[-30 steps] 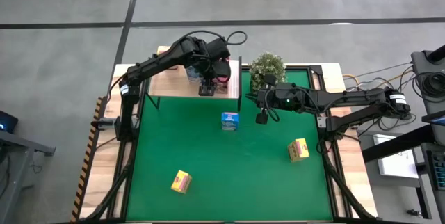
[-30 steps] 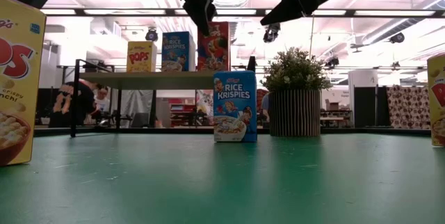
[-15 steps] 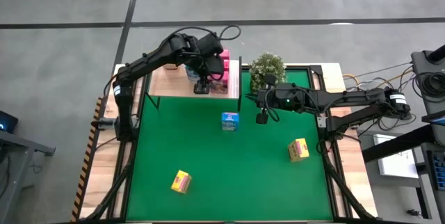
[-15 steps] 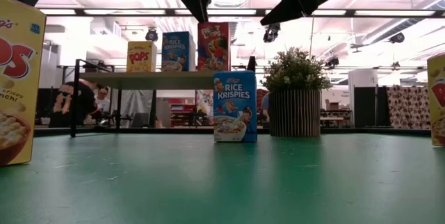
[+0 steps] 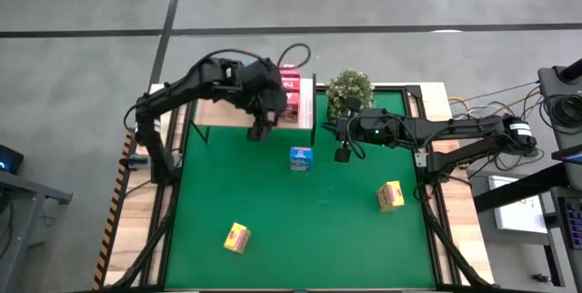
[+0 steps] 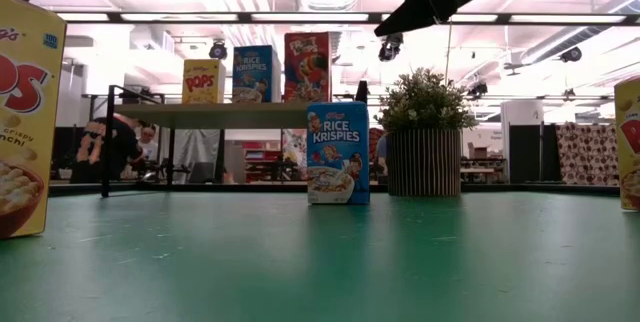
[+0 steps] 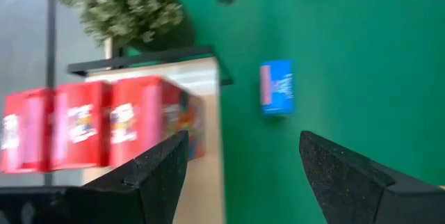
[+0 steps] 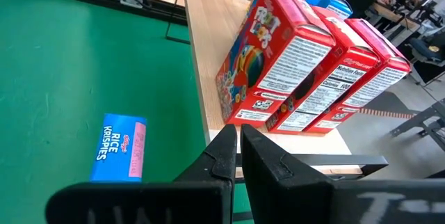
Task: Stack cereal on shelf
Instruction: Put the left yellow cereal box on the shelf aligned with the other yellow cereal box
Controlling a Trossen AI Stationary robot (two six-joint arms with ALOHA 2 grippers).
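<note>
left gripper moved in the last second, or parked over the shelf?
Yes. The left gripper, fingers open, has pulled back off the shelf toward the green mat, leaving the red boxes behind.

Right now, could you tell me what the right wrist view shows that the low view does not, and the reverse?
Only the right wrist view shows three red printed cardboard cereal boxes in a row on the light-wood shelf board, plus the right end effector, shut. Only the low view shows the yellow POPS box on the shelf and the small green potted plant. Both show the blue Rice Krispies box on the green table mat.
</note>
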